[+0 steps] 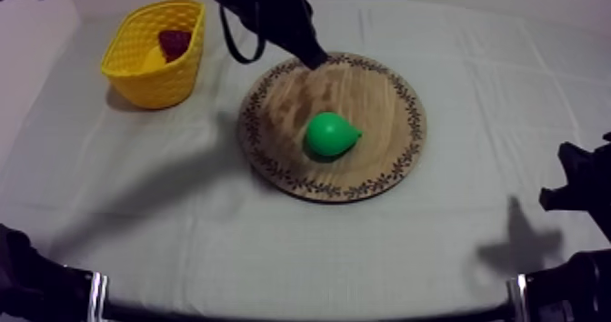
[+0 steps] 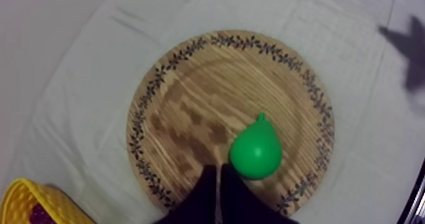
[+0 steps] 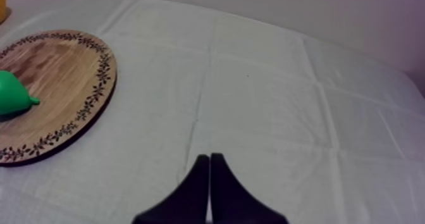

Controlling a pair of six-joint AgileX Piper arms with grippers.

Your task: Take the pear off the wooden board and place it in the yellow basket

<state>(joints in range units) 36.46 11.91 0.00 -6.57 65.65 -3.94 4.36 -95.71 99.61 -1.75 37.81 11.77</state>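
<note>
Evidently on approach, my left gripper [image 1: 315,60] hung upper-centre, jaws pressed together; I judged it must open over the pear [image 1: 331,134].

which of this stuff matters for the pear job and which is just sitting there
For the job:
- pear, lying on the board
- wooden board
- yellow basket
- left gripper, shut, over the board beside the pear

Just lying about:
- small red fruit, in the basket
- right gripper, shut, over bare cloth
</note>
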